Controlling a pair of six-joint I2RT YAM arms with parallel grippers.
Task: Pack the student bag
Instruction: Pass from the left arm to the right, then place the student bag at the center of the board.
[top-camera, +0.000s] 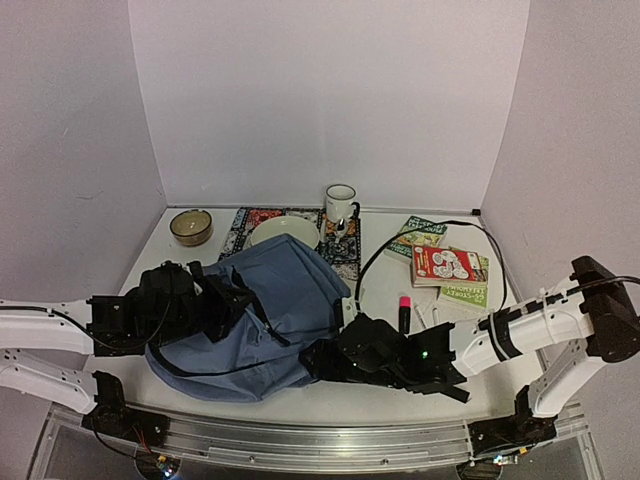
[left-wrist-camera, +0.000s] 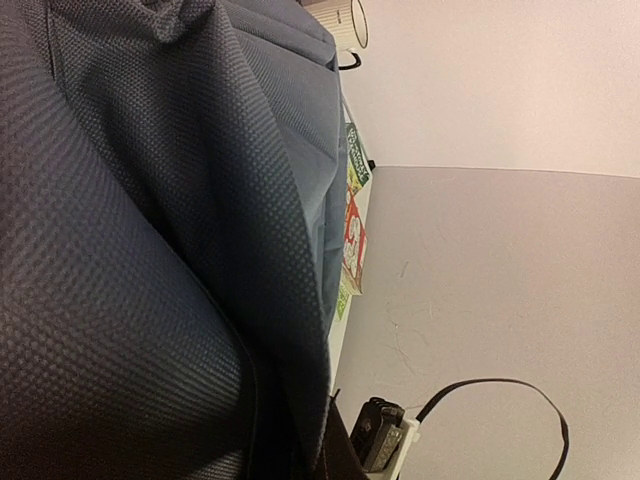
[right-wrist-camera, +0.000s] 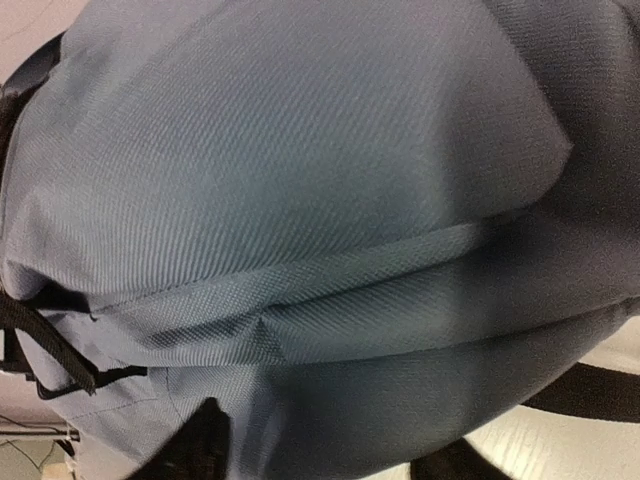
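cloth is the whole problem in this step: the student bag (top-camera: 280, 290) lies slumped at centre-left of the top view, between the two arms, and its mouth must be spread before anything goes in. the left gripper (top-camera: 215, 300) sits at the left edge of the bag among the black straps (top-camera: 265, 322), closed right down, seemingly on a fold of the blue fabric that fills the left wrist view. the right gripper (top-camera: 318, 362) is pressed to the bag's lower right edge. in the right wrist view its dark fingers (right-wrist-camera: 200, 445) stand somewhat apart at the bottom of the frame with cloth bulging between them, and i cannot tell whether they have hold of any of it. to do this well, the right claw should take a seam or rim, not a loose single layer or a strap, then draw away from the left one so the opening gapes. the books (top-camera: 445, 262) and pink highlighter (top-camera: 404, 312) lie at centre-right, apart from the bag.
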